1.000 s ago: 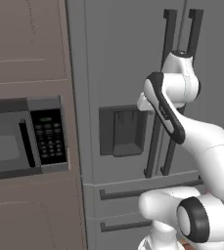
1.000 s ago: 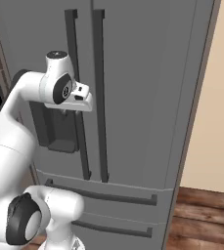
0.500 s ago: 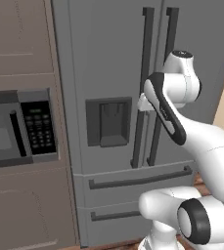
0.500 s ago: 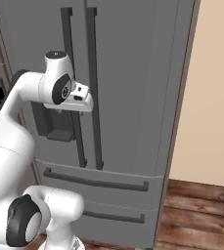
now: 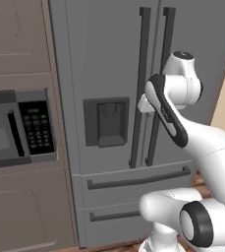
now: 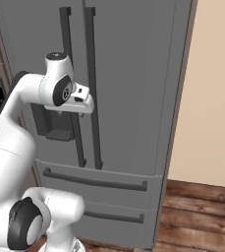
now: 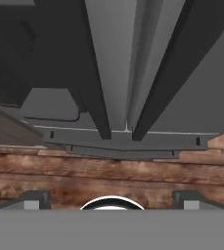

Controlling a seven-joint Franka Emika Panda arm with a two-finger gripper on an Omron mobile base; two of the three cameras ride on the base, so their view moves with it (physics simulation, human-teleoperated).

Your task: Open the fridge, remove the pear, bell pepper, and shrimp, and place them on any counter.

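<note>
The fridge (image 5: 119,74) stands right in front of the robot, and both its doors are shut. Two dark handles (image 5: 142,88) run down the middle, side by side. The pear, pepper and shrimp must be inside, so they can't be seen.

The gripper (image 7: 111,197) is wide open and holds nothing. It hangs close in front of the handles, about halfway up, and points down along them.

The job now looks like opening a door. To do it well, the hand should pick one handle, not both. The open fingers should go around that bar, one on each side, then squeeze firmly. Then pull in a curve, the way the door swings, not straight back.

The left base view shows the microwave (image 5: 15,128) beside the fridge and the water panel (image 5: 106,121). The right base view shows the tan wall (image 6: 214,88) and the wood floor (image 6: 197,211) instead. The hand view looks down between the two handles to the drawers (image 7: 128,144) and the floor.
</note>
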